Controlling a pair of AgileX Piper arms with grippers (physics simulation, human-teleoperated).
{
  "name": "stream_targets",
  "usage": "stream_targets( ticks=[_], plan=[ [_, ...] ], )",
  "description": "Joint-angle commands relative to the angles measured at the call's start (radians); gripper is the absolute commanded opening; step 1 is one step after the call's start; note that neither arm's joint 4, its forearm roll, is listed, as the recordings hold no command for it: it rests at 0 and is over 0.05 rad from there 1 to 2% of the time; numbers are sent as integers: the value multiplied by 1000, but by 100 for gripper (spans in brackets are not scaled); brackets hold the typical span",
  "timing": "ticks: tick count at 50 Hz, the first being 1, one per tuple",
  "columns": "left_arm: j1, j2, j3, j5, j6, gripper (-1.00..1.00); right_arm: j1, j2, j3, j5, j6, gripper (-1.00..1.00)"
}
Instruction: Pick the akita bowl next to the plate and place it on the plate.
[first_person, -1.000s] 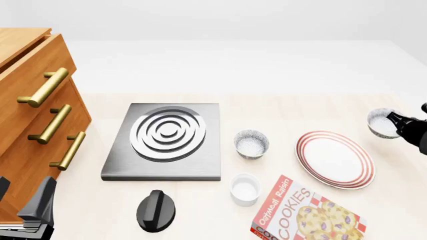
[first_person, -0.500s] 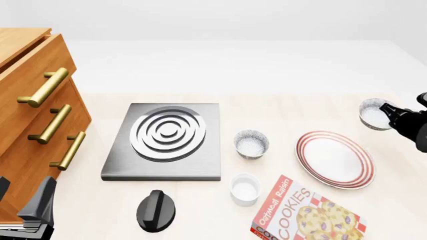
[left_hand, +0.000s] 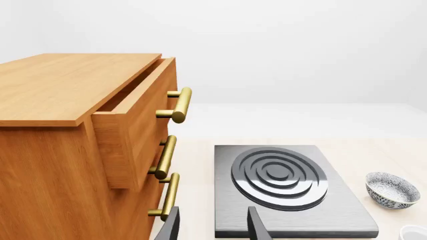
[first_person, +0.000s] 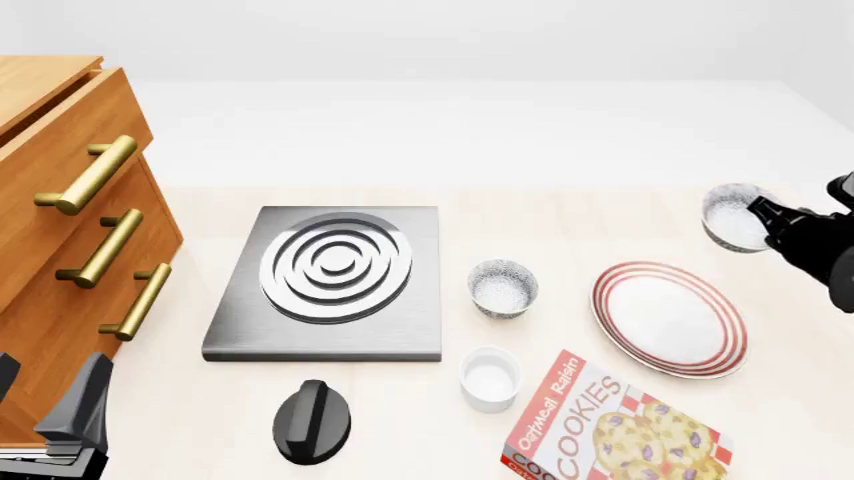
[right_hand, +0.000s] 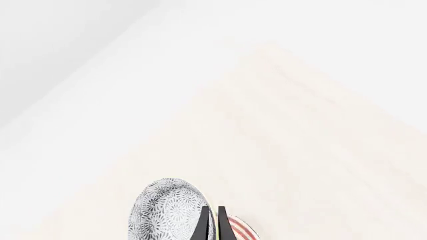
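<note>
Right hand (first_person: 763, 215) pinching akita bowl (first_person: 733, 218) rim, bowl interior bare

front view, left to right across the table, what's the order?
Drawer cabinet → stove → speckled bowl on the table → plate → second speckled bowl, held up by the right gripper.

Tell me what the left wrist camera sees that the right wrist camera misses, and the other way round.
Only the left wrist view shows the wooden drawer cabinet with brass handles, the grey square stove with ringed burner and a speckled bowl resting on the table. Only the right wrist view shows the speckled grey-and-black akita bowl pinched by its rim in the right gripper, with the red-ringed white plate just beyond. Both show the pale tabletop.
</note>
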Motion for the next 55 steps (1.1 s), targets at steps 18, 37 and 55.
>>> stream_targets(
  ticks=[18,37,55],
  plan=[
    [0,0,0,0,0,100,78,-161,131,-13,34,-100],
    [0,0,0,0,0,100,130,-218,239,-59,45,-100],
    [0,0,0,0,0,100,151,-229,308,-103,45,-100]
  ],
)
